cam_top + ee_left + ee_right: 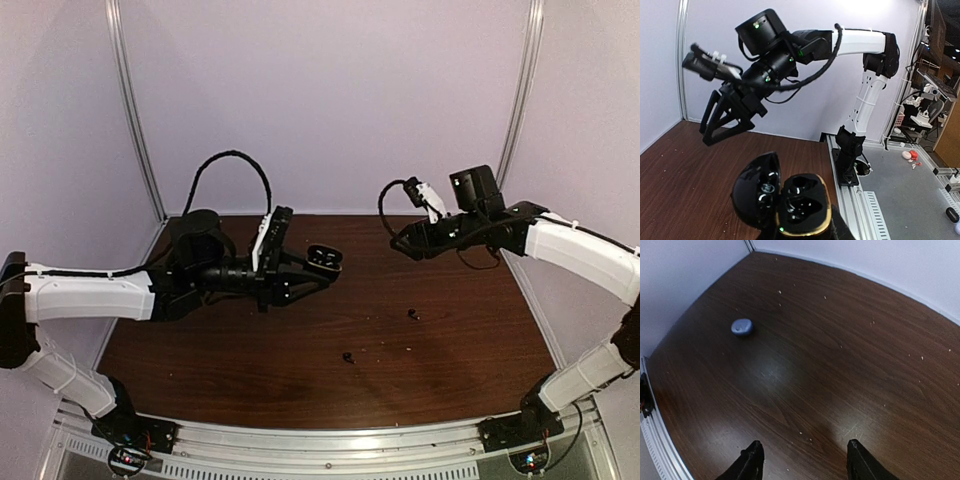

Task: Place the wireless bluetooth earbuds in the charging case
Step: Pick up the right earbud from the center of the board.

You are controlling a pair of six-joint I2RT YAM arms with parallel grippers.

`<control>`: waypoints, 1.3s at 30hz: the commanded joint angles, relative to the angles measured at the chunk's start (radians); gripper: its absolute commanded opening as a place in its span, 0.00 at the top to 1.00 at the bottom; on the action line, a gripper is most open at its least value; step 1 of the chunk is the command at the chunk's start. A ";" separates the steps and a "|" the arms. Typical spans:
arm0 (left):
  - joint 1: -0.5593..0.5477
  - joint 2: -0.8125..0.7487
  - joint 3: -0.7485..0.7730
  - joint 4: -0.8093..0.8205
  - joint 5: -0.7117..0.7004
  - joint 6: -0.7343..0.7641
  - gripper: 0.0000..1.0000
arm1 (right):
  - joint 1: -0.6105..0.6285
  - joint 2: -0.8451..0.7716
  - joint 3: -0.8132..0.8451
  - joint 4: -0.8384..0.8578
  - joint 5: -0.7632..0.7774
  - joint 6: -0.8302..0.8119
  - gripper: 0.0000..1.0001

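My left gripper (316, 270) is shut on the black charging case (323, 259), holding it above the table's left middle. In the left wrist view the case (801, 202) stands open, its gold-rimmed wells dark and its lid (754, 191) swung left; I cannot tell whether the wells hold anything. Two black earbuds lie on the table, one (413, 314) right of centre and one (348, 357) nearer the front. My right gripper (400, 242) hangs open and empty high over the back right, its fingertips (753, 460) wide apart.
A rounded lavender-blue pod (742, 327), seemingly a closed case, lies on the brown table (470, 350) near the left wall. White walls close in the back and sides. The metal rail (330, 440) with both arm bases runs along the front edge.
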 commanded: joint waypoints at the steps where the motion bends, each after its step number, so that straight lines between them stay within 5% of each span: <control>1: 0.009 -0.027 -0.015 0.048 -0.019 -0.008 1.00 | -0.003 0.139 0.035 -0.212 0.161 -0.120 0.44; 16: 0.009 -0.019 0.001 -0.013 -0.029 0.016 1.00 | -0.004 0.470 0.133 -0.403 0.349 -0.138 0.51; 39: 0.009 -0.015 0.007 -0.031 -0.046 0.032 1.00 | -0.004 0.584 0.175 -0.411 0.321 -0.148 0.62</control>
